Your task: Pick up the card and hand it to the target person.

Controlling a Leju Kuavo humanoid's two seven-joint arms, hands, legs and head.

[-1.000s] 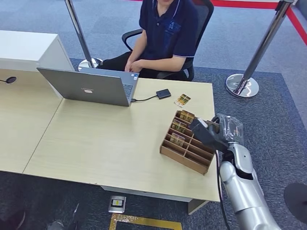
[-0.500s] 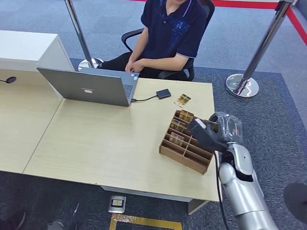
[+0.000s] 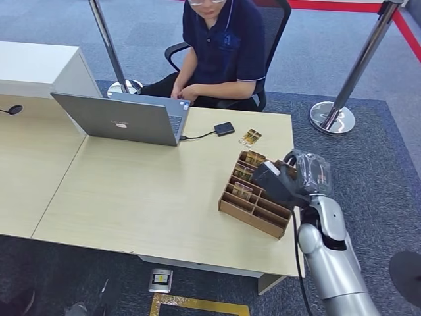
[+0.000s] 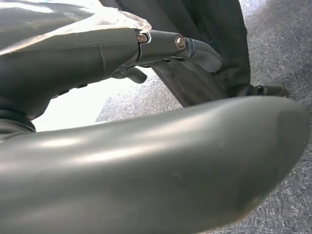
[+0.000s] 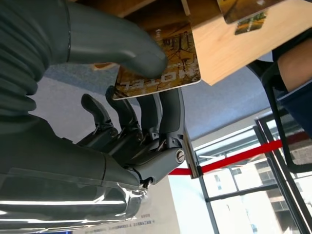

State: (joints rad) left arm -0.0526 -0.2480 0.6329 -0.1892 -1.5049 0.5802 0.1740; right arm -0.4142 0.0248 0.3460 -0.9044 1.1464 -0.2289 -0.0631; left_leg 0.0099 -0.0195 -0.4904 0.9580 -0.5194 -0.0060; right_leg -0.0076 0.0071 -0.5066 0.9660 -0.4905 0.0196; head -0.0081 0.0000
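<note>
My right hand [image 3: 284,180] hovers over the right side of a wooden compartment box [image 3: 233,209] on the table. In the right wrist view the thumb [image 5: 121,48] presses a brown and gold card [image 5: 173,68] against the dark fingers [image 5: 170,112], so the card is pinched and lifted. The box holds several more cards [image 3: 243,191] standing in its slots. A loose card [image 3: 250,137] lies on the table beyond the box. The person [image 3: 223,46] sits in a chair at the far edge, hands by the laptop. My left hand [image 4: 158,165] hangs by the floor, holding nothing, its fingers [image 4: 184,46] stretched out.
An open grey laptop [image 3: 124,120] stands at the table's far left, cabled to a small black device [image 3: 224,128]. Two stanchion posts [image 3: 343,92] rise on the carpet behind. The light wood table [image 3: 139,197] has free room left of the box.
My right hand has crept a little left and farther over the box. The person has leaned forward and to the left.
</note>
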